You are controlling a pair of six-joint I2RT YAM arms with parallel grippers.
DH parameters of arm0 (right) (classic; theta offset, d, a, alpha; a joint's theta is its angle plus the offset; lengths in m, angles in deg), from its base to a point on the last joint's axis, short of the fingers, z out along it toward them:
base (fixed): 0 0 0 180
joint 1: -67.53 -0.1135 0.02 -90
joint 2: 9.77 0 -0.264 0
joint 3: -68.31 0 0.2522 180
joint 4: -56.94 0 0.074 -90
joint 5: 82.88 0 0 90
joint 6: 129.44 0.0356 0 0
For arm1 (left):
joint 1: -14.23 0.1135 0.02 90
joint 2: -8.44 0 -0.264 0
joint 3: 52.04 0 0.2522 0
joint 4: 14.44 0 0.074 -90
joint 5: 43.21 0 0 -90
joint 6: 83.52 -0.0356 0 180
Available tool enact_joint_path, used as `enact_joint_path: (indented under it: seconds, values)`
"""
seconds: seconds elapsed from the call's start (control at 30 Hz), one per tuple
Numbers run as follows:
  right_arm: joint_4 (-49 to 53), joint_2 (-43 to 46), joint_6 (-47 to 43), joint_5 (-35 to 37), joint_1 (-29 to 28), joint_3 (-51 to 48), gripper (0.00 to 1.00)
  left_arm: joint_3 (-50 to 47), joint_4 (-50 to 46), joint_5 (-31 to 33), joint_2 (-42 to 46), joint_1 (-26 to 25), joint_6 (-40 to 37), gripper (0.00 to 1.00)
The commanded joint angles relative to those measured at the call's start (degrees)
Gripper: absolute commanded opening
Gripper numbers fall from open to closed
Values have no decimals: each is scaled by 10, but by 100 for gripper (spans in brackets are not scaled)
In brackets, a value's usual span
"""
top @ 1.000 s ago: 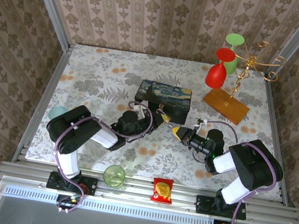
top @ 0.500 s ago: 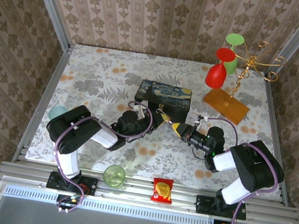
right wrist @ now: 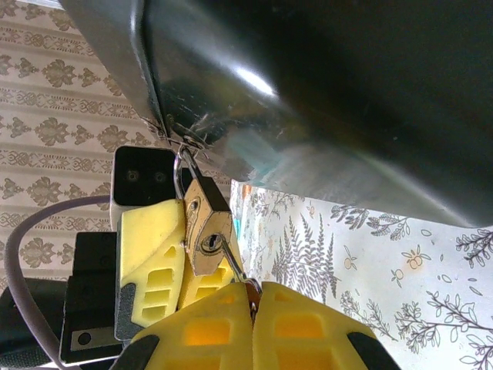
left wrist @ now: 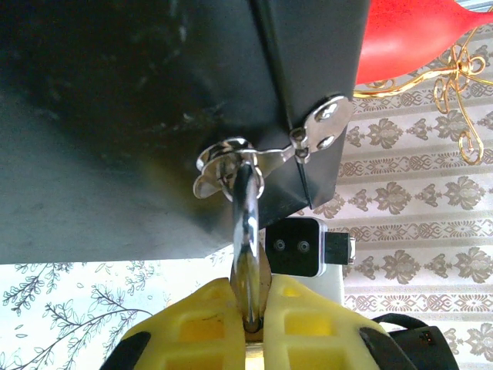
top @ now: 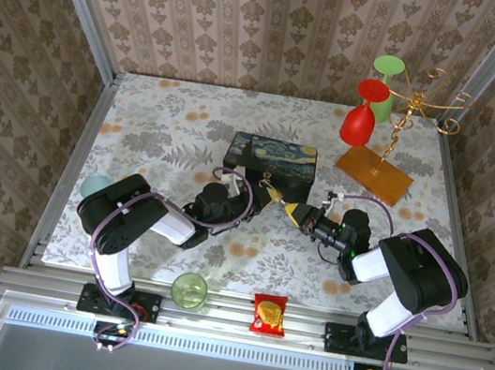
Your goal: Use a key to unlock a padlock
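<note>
Near: your right gripper [right wrist: 252,304] clamped narrow on key [right wrist: 231,266]. Over last second it slid in toward padlock [right wrist: 206,227], then settled. Key tip now sits at keyhole; looks entered, depth unclear. Padlock hangs at box front, just beyond your right fingertips. Your left gripper [left wrist: 253,304] pinched tight on padlock body, unmoved. Shackle [left wrist: 245,223] runs up through hasp [left wrist: 223,158] of box [top: 271,159], not yet sprung. Meaning: approach done, you're at turn step. Twist right wrist, keep left bracing.
</note>
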Motion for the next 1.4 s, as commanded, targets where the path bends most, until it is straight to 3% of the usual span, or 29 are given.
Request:
enact_joint_path:
  seconds: [0.0,1.37]
  values:
    - [-19,-5,5,8,2,14,0,22,54,-10,22,-4,5,0]
    - [-19,15,-12,-2,-3,2,0,21,56,-12,-4,3,8,0]
